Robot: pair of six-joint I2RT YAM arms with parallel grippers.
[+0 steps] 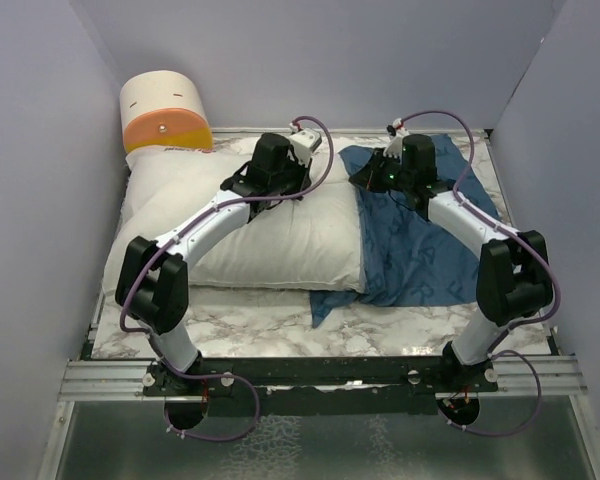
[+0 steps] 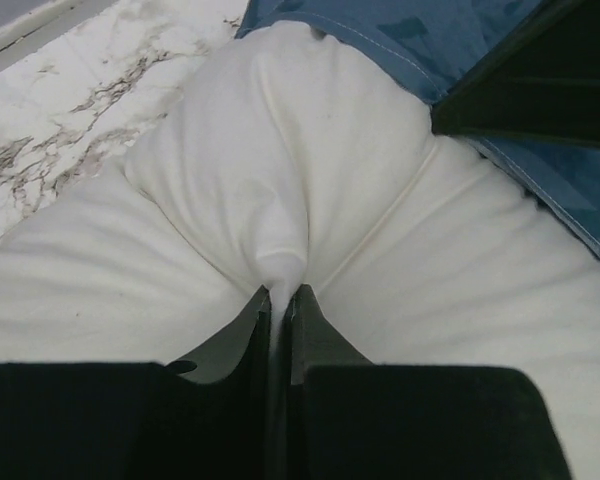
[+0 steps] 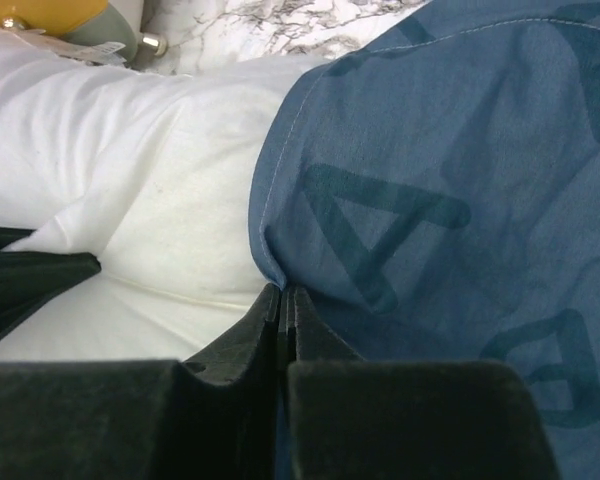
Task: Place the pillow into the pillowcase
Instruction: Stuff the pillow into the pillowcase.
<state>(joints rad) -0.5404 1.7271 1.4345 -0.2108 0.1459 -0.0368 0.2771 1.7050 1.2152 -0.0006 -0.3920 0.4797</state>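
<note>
Left gripper [image 2: 280,292] pinches a pillow [image 1: 250,235] fold near its 1 o'clock corner. Right gripper [image 3: 283,292] pinches the pillowcase [image 1: 430,250] hem. Pillow at 9 o'clock, case at 3, hem overlapping the pillow edge. Bare table [image 1: 260,325] strip at 6.

Far right corner of the pillow [image 1: 290,245] out of sight under the pillowcase [image 1: 410,262].

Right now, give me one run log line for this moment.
left gripper: shut on pillow | right gripper: shut on pillowcase | state: pillowcase edge overlaps pillow end, pillow mostly outside
</note>
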